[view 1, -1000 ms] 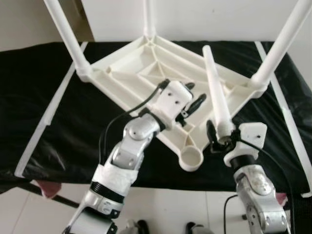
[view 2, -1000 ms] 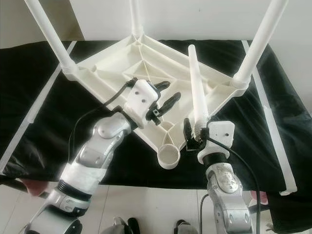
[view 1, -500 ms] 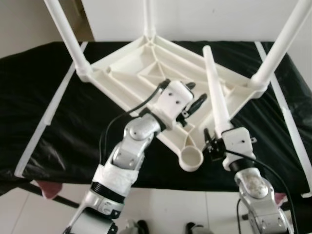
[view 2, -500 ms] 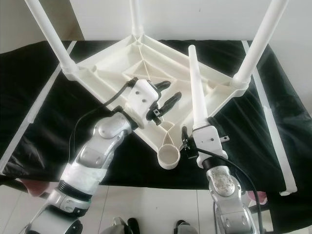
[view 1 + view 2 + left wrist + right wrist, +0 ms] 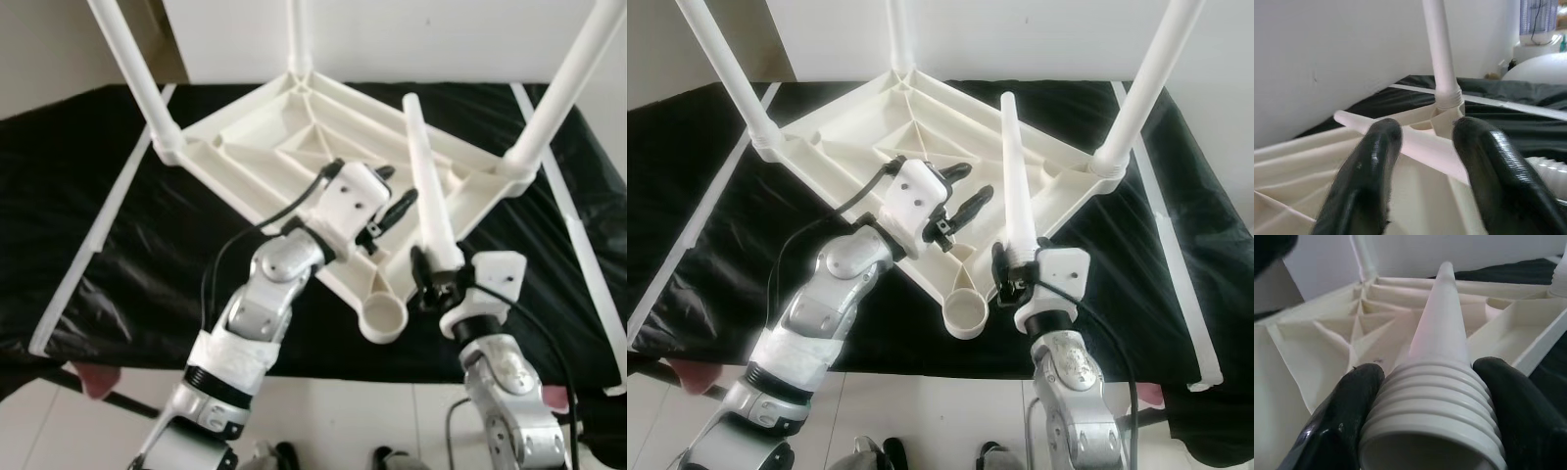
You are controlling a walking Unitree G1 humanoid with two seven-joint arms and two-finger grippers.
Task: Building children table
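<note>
Right gripper (image 5: 1017, 277): black fingers (image 5: 1339, 431) clamped on ribbed threaded end of loose white tapered plastic table leg (image 5: 1013, 192), leg tilted upward over tabletop, just beside empty round corner socket (image 5: 966, 315). Left gripper (image 5: 960, 194): fingers (image 5: 1369, 171) apart, hovering over ribbed underside of upturned white plastic children's tabletop (image 5: 274, 147). Tabletop resting upside down on counter covered in black sheeting (image 5: 78, 215). Three white legs (image 5: 132, 73) already standing upright in other corners. White wall (image 5: 1019, 39) behind.
</note>
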